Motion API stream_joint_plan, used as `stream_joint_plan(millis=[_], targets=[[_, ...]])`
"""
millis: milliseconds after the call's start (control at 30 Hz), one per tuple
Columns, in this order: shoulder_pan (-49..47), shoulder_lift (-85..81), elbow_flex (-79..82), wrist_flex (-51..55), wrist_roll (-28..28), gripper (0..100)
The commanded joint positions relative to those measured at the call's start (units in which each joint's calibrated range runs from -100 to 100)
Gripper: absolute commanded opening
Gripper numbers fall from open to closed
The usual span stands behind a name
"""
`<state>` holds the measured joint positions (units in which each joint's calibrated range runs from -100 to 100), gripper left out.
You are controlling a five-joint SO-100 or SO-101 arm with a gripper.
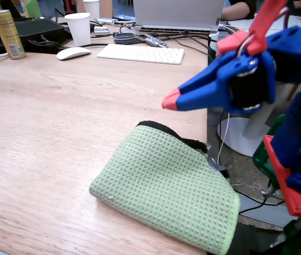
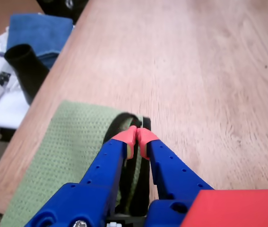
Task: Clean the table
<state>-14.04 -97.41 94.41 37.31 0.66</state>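
The end effector [image 2: 137, 135] is up in the air with its two red tips pressed together and nothing between them. The green cloth [image 1: 166, 194] lies folded on the table [image 1: 60, 138], near the table's edge, toward 5 o'clock in the fixed view. The wiping step looks not yet begun. Next, the end effector likely needs to spread its tips, go down and pinch the cloth.
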Motion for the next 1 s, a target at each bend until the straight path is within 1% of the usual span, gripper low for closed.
stream_joint_plan(millis=[0,967], targets=[[0.0,-0.4,3.7,-0.9,-0.1,1],[-0.3,-0.4,4.7,0.2,0.4,1]])
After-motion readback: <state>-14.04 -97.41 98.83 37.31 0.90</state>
